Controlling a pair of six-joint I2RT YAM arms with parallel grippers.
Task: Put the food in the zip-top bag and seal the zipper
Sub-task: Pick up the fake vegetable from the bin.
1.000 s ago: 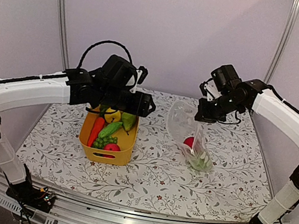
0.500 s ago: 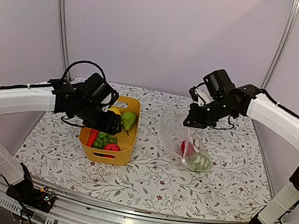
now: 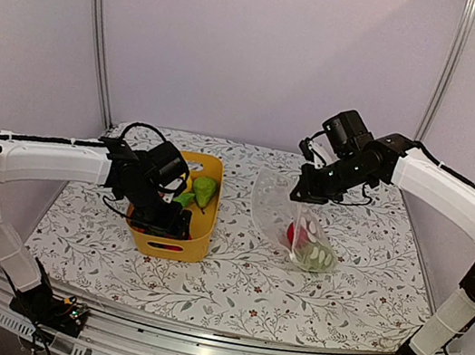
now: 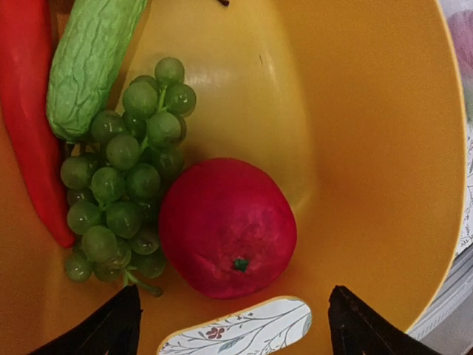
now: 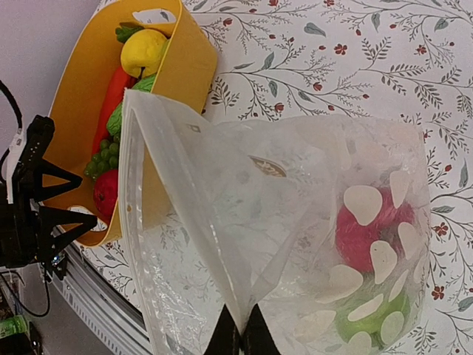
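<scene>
My left gripper (image 3: 170, 223) is open and low inside the yellow tub (image 3: 199, 246). In the left wrist view the left gripper (image 4: 236, 333) has its jaws spread wide on either side of a red round fruit (image 4: 228, 225), just short of it. Beside the fruit lie a green bumpy cluster (image 4: 118, 185), a green cucumber (image 4: 89, 59) and a long orange-red piece (image 4: 26, 126). My right gripper (image 3: 305, 189) is shut on the mouth edge of the dotted zip-top bag (image 3: 280, 205) and holds it up, open. The right gripper (image 5: 241, 337) pinches one wall. The zipper (image 5: 134, 237) runs along the mouth. A red piece (image 5: 362, 229) and a green leafy piece (image 5: 369, 318) lie in the bag's bottom.
The tub (image 5: 177, 66) stands left of the bag on the flowered tablecloth (image 3: 236, 288). A yellow lemon-like piece (image 5: 144, 52) and a green pear-like piece (image 3: 204, 192) sit at its far end. A slot handle (image 4: 236, 329) is cut in its near wall. Metal posts stand behind.
My left gripper has come down from above the tub's far end into its near end. The right gripper shifted the bag a little left, then held still.
</scene>
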